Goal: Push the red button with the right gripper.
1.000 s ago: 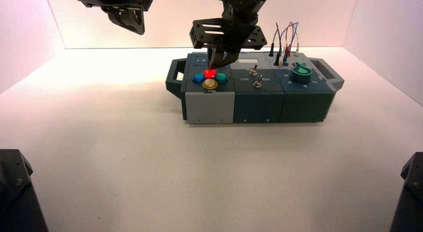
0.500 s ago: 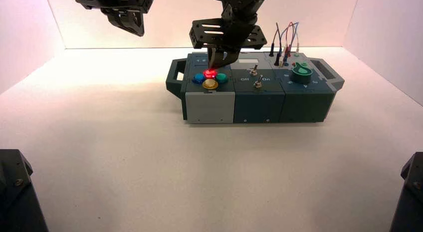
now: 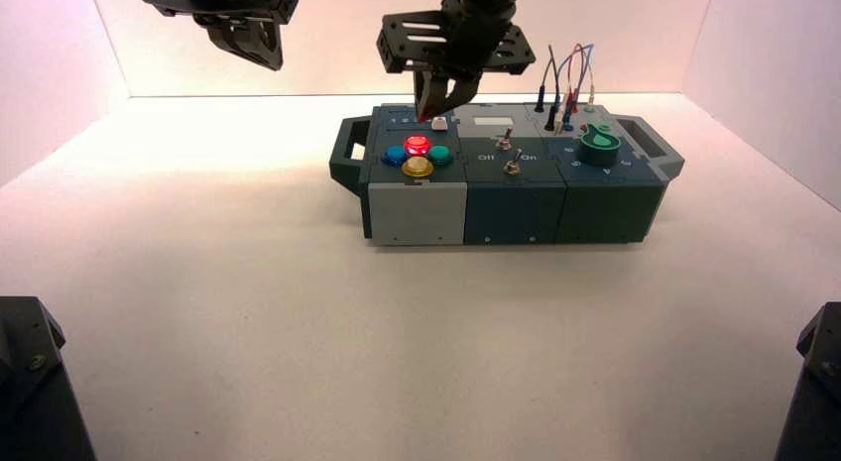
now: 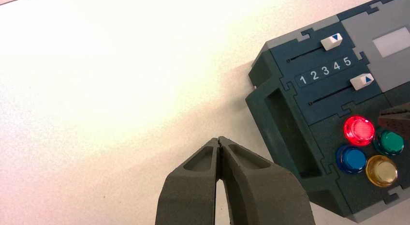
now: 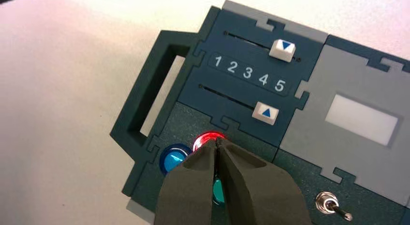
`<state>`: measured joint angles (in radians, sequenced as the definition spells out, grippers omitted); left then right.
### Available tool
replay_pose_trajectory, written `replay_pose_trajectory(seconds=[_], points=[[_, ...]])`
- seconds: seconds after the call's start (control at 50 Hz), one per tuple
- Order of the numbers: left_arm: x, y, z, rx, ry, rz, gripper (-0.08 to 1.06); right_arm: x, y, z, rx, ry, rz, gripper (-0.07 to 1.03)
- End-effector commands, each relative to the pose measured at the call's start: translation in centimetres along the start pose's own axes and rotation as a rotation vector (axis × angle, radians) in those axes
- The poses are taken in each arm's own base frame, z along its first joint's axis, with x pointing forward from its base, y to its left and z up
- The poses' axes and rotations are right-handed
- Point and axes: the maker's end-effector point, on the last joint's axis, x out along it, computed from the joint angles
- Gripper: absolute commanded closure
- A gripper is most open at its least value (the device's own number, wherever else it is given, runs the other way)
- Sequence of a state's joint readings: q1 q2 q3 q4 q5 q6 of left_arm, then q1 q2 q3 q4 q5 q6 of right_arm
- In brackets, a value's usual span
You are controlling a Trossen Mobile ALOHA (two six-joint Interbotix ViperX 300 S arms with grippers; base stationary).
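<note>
The red button (image 3: pixel 418 145) glows at the back of the diamond cluster on the box's left part, with the blue (image 3: pixel 394 155), yellow (image 3: pixel 418 167) and teal (image 3: pixel 440 155) buttons round it. My right gripper (image 3: pixel 433 112) hangs shut a little above and behind it, touching nothing. In the right wrist view the shut gripper (image 5: pixel 218 142) covers most of the red button (image 5: pixel 208 136). The left wrist view shows the red button (image 4: pixel 358 130) whole and lit. My left gripper (image 3: pixel 253 50) is parked high at the back left, shut on nothing (image 4: pixel 220 140).
The dark box (image 3: pixel 516 198) has a handle (image 3: pixel 349 154) on its left end. Two white sliders (image 5: pixel 283 48) (image 5: pixel 265 112) sit toward the 5 end of their scale. Toggle switches (image 3: pixel 505 140), a green knob (image 3: pixel 600 142) and wires (image 3: pixel 565 84) lie to the right.
The right gripper has lifted off the red button and now hangs above it, still shut. The button stays lit. The left arm has barely moved.
</note>
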<state>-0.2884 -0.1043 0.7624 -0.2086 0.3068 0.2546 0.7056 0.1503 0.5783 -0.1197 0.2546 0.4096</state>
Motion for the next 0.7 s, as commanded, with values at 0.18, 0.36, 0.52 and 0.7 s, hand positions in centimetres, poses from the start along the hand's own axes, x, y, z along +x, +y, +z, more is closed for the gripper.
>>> replay_pose_trajectory(seconds=[0.18, 0.36, 0.52, 0.7], points=[[-1.1, 0.2, 1.2, -0.004, -0.049, 0.007, 1.01, -1.9, 0.9, 2.2, -0.006, -0.081, 0.029, 0.98], [-1.1, 0.3, 1.2, -0.005, -0.049, 0.008, 1.01, -3.3, 1.2, 3.2, -0.006, -0.147, 0.055, 0.98], [-1.2, 0.4, 1.3, -0.008, -0.055, 0.01, 1.01, -3.4, 1.2, 3.4, -0.006, -0.157, 0.058, 0.99], [-1.5, 0.4, 1.6, -0.005, -0.069, 0.011, 1.01, -3.6, 1.3, 3.6, -0.007, -0.169, 0.061, 0.98]])
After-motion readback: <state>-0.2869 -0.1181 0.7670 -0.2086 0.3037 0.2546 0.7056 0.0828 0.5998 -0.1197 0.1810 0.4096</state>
